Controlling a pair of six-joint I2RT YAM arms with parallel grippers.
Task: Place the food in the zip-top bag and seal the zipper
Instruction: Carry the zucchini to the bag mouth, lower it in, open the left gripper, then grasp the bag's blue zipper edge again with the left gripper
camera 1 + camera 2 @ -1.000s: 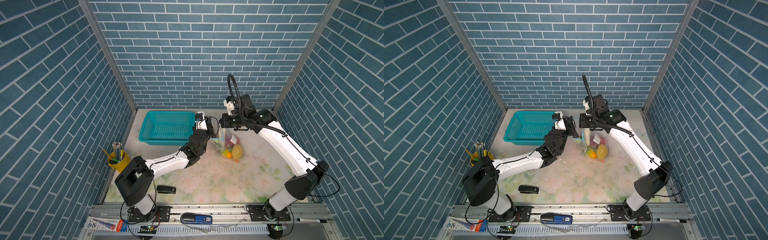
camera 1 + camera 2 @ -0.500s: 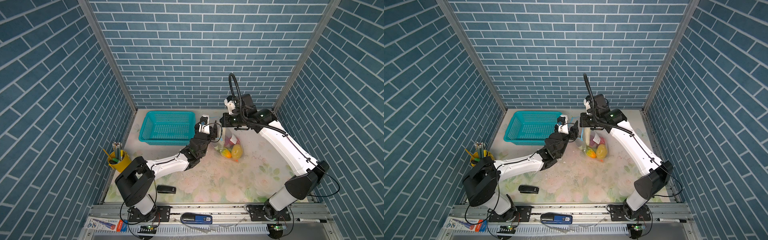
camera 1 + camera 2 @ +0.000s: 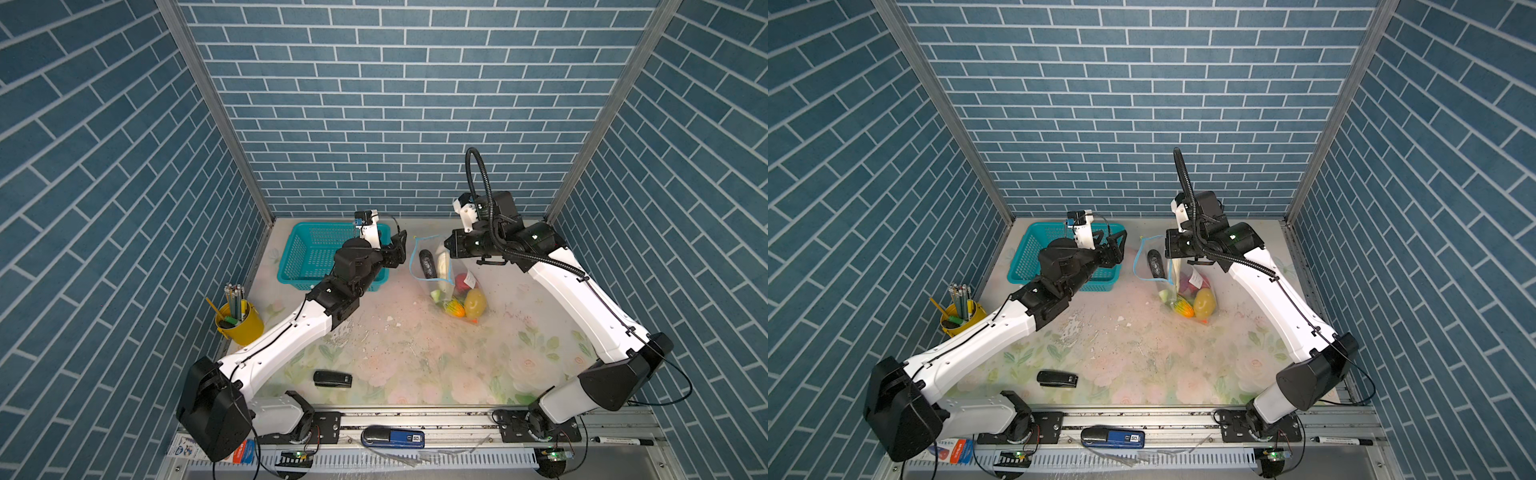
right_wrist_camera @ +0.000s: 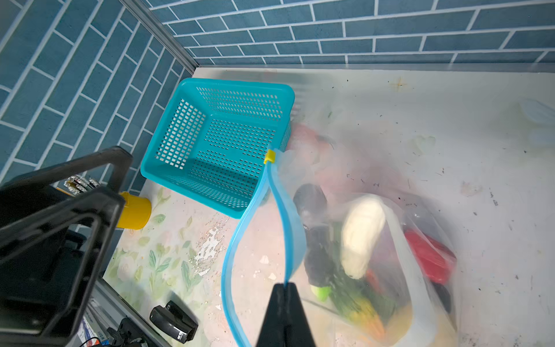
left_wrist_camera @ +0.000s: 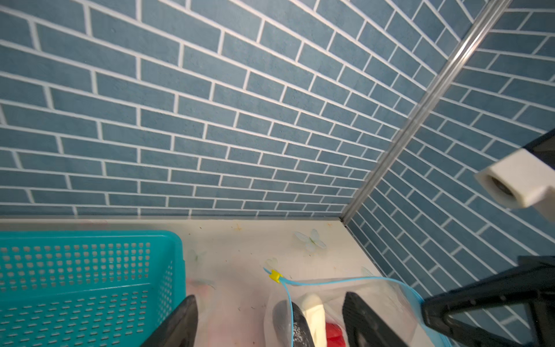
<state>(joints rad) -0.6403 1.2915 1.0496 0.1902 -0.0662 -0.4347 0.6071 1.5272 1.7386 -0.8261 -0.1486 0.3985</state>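
Your bag stands near the basket, food inside, so sealing looks like the step in hand. Your right gripper pinches the zipper; the left gripper gapes empty. Next, I judge, clamp the slider and drag it across.

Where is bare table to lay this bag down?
Widest bare patch: front middle of the table, between black stapler, zip-top bag and right arm. Crowded: between teal basket and bag, where the left gripper hangs, jaws open.
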